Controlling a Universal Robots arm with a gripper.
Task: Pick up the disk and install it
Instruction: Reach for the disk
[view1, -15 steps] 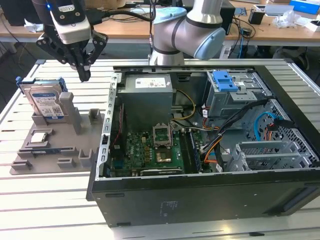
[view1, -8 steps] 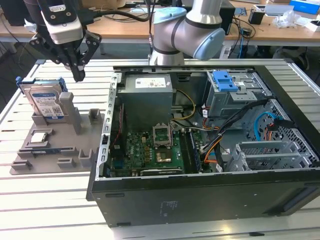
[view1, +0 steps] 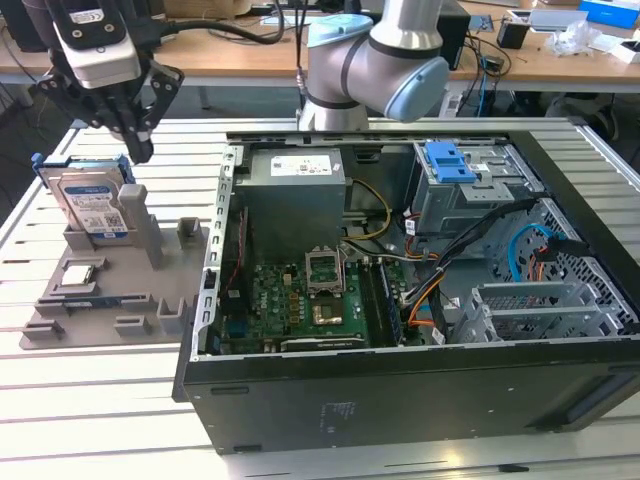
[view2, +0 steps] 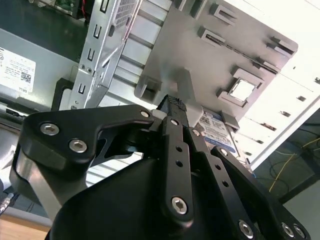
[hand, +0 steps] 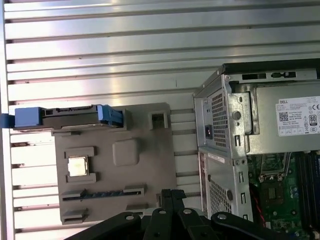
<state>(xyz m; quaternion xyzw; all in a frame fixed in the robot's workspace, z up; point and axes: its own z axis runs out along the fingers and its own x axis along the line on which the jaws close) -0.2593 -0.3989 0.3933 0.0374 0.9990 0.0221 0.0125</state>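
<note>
Now, gripper (view1: 137, 150): fingers drawn together with nothing between them; it hangs over the tray, its tip near the disk's upper corner but clear of it. The closed tip also shows in both wrist views (view2: 174, 102) (hand: 170, 192).
Disk (view1: 90, 205): stands on edge in a slot at the tray's far end, label facing the exterior camera, blue bracket around it. It is seen edge-on in the first wrist view (hand: 70, 116), and part of its label shows in the second (view2: 216, 129).
Tray (view1: 120, 300): grey, lies flat on the slatted table (view1: 100, 420), just beside the case on the exterior view's left.
Chip (view1: 78, 275): small and square, sits in a tray pocket in front of the disk.
Case (view1: 400, 400): lies open on its side, with the board (view1: 300, 300) and power supply (view1: 295, 190) exposed.
Latch (view1: 450, 160): blue, sits on the drive cage at the case's far side, well apart from the disk.
</note>
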